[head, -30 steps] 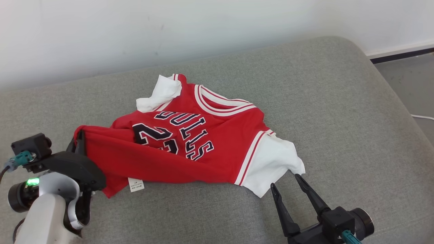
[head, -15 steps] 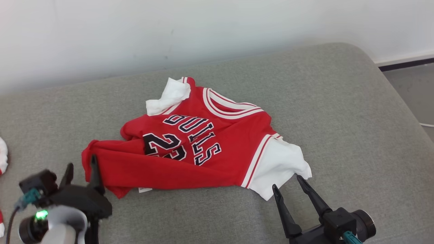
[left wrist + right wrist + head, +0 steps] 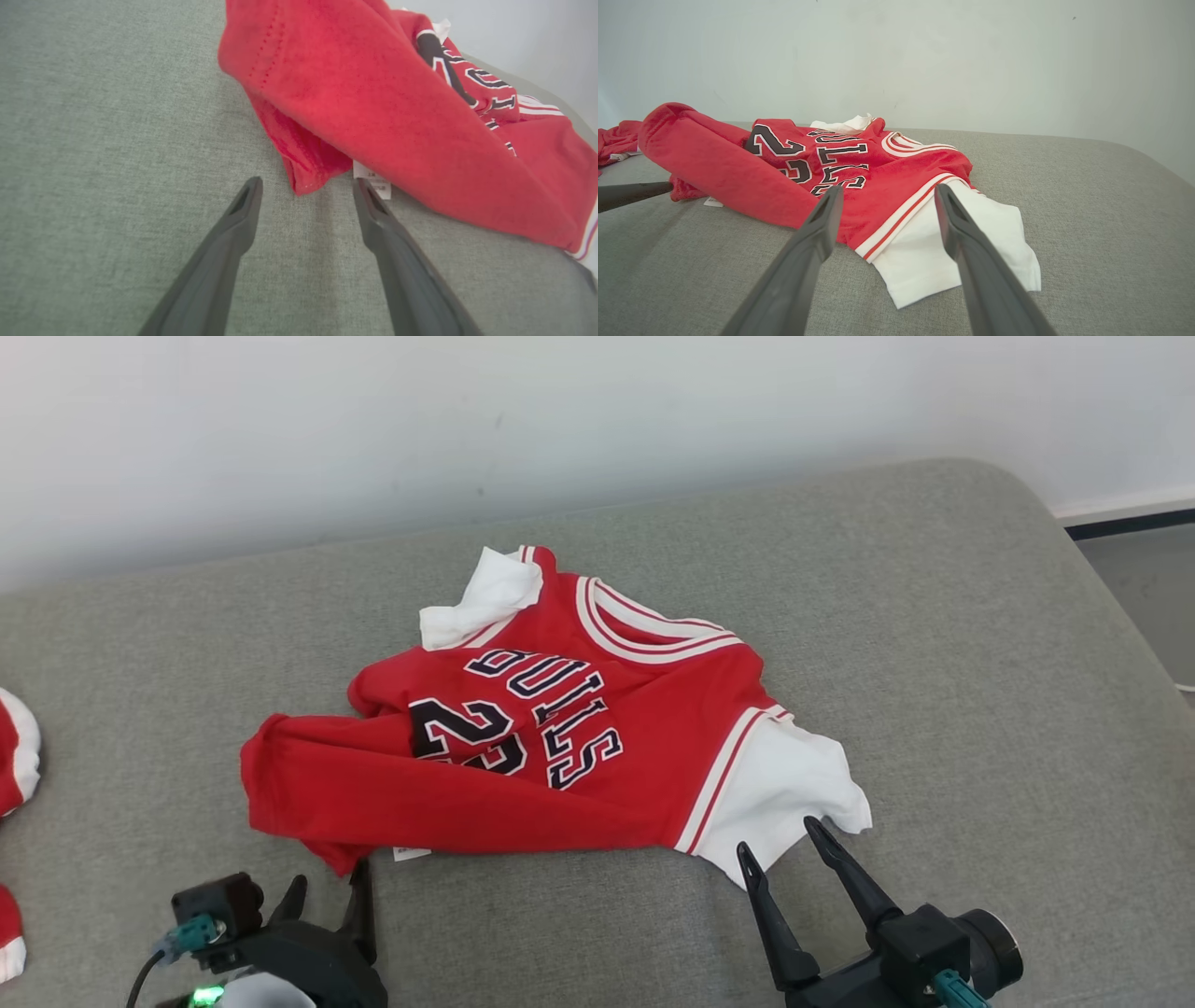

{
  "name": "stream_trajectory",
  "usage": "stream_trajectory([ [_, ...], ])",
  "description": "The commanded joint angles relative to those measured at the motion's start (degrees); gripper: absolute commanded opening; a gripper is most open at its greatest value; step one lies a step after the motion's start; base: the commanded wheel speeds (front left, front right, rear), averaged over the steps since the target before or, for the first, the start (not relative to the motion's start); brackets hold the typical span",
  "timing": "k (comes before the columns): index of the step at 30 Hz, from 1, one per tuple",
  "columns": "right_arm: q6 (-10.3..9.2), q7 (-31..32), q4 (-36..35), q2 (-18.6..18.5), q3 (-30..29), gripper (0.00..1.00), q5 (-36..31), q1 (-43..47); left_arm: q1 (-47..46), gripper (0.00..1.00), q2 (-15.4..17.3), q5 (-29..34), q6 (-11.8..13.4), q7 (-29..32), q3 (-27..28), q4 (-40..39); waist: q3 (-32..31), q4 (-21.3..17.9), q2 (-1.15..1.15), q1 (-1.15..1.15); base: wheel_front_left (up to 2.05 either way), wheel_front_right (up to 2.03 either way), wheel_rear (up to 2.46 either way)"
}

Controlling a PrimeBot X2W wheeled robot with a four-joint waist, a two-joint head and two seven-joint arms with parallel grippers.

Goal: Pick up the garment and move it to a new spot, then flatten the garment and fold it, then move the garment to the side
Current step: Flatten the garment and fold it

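Observation:
The garment (image 3: 560, 747) is a red jersey with white sleeves and dark lettering, lying crumpled and partly doubled over on the grey cushion (image 3: 934, 663). My left gripper (image 3: 329, 882) is open just short of the garment's lower left hem. In the left wrist view the red hem corner (image 3: 303, 172) lies just beyond the left gripper (image 3: 307, 182), with nothing between the fingers. My right gripper (image 3: 777, 838) is open at the white sleeve (image 3: 794, 793), fingertips at its near edge. From the right wrist, the right gripper (image 3: 888, 187) points over the sleeve (image 3: 934, 252) and the garment (image 3: 859, 163).
Another red and white cloth (image 3: 14, 756) lies at the cushion's left edge, also seen as the red cloth (image 3: 616, 135). A white wall (image 3: 560, 429) stands behind the cushion. The cushion rounds off at the right, with floor (image 3: 1139, 579) beyond.
My left gripper opened, let go of the garment's left end and drew back toward the near edge. That end now lies on the cushion. The head camera shifted.

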Motion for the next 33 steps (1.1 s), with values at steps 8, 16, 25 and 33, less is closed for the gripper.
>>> stream_trajectory([
  [8, -0.13, -0.46, 0.08, -0.01, -0.53, 1.0, 0.41, -0.09, -3.77, 1.0, 0.5, 1.1, 0.28, -1.22, -0.38, 4.57, 1.13, -2.07, 0.0, 0.0, 0.0, 0.0, 0.0],
  [16, -0.13, -0.71, 0.24, 0.21, -0.92, 1.0, 0.25, -0.14, -5.06, 0.0, 0.69, -0.04, -0.47, -2.45, 0.15, 7.67, 1.35, -2.22, 0.0, 0.0, 0.0, 0.0, 0.0],
  [25, -0.13, -0.7, 0.48, 0.39, -1.57, 1.0, -0.15, 0.64, -3.21, 0.0, -2.67, -10.38, -6.11, 0.21, 3.74, -0.42, 0.08, -0.37, 0.0, 0.0, 0.0, 0.0, 0.0],
  [33, -0.13, -0.5, 0.85, 0.47, -0.87, 1.0, 0.28, 1.5, 0.47, 0.0, -4.06, -21.0, -5.44, 7.8, 7.07, -24.55, -2.07, 1.12, 0.0, 0.0, 0.0, 0.0, 0.0],
])
